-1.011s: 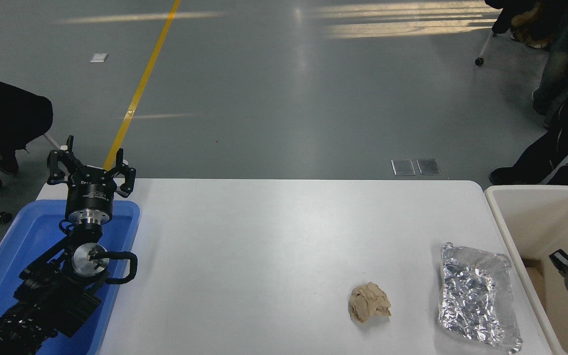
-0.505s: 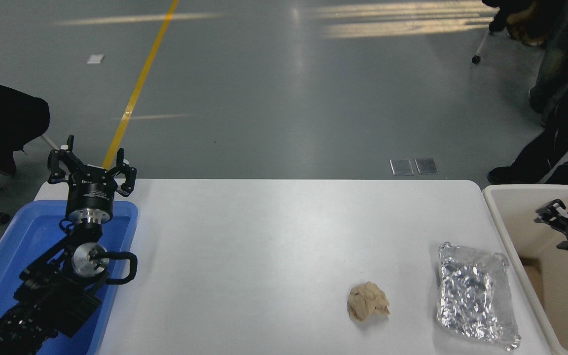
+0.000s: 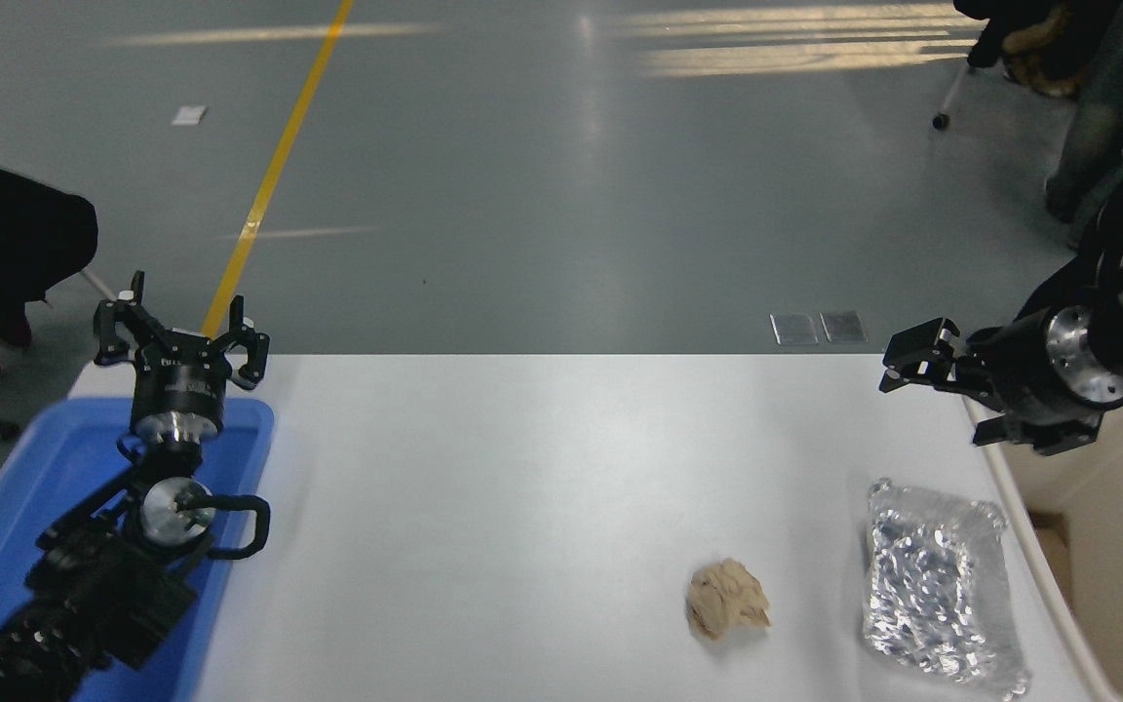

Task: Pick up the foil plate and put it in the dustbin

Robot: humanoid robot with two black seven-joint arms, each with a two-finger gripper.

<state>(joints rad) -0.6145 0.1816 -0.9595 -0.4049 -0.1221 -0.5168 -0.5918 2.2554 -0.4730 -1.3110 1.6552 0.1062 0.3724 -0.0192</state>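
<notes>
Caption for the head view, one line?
Right gripper above the table's far right, foil plate lying untouched beside the dustbin.

The right arm reaches in from the right edge, its claw pointing mostly down, its silver wrist flange showing. The right claw (image 3: 910, 363) is raised with nothing in it, fingers parted. The left arm sits parked at lower left, its left claw (image 3: 178, 336) spread wide.

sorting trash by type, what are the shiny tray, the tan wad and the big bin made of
The tray looks like thin aluminium foil: mirror-bright, crinkled all over, with a raised rim. The wad looks like crumpled paper: matte tan, sharply creased. The bin is probably plastic: cream, with smooth walls and a rounded rim.
</notes>
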